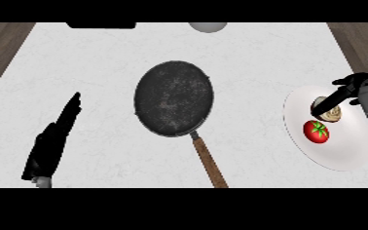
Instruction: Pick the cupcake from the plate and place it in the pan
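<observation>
Head view: right hand (350,88) mostly cut off at right edge, overlapping cupcake (331,113) — grasping or not, cannot tell. Cupcake on plate (338,153) beside tomato (316,130), partly hidden, axis unclear. Pan (173,98) mid-counter, well apart — handle toward lower edge. Left hand (52,141) released, lower left.

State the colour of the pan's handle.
Brown, like wood; the handle shows best in the head view.

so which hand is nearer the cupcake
Right. The right hand is at the cupcake, just up-right of it; the left hand rests far left, beyond the pan.
</observation>
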### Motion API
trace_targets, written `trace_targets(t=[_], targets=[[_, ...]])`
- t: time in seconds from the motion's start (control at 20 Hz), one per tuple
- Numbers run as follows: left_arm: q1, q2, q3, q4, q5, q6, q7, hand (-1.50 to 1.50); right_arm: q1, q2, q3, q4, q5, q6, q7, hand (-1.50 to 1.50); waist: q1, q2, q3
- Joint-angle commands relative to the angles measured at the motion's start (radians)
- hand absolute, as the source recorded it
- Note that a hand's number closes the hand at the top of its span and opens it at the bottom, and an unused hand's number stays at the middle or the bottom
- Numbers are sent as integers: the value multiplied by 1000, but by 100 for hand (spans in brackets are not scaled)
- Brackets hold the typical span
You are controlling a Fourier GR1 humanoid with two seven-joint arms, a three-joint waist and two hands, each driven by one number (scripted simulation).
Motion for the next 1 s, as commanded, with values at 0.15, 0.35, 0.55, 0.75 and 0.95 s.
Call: trace_targets(t=[0.15,0.35,0.55,0.75,0.95], targets=[[6,-34,10,-15,-31,-20,7,0,22,33,-36,-14,49,-3,27,-150,-4,-2,0],[-19,-45,19,-43,-48,-22,67,0,15,52,-47,51,98,-34,-58,-150,-1,0,0],[54,-60,19,-14,-66,-33,-39,0,-20,62,-68,145,123,-30,-98,-150,4,1,0],[-26,-61,46,-15,-56,-47,37,0,5,86,-87,153,139,-93,-148,-150,-1,1,0],[16,-47,68,3,-36,-85,-39,0,24,91,-115,217,153,-165,-267,150,6,3,0]])
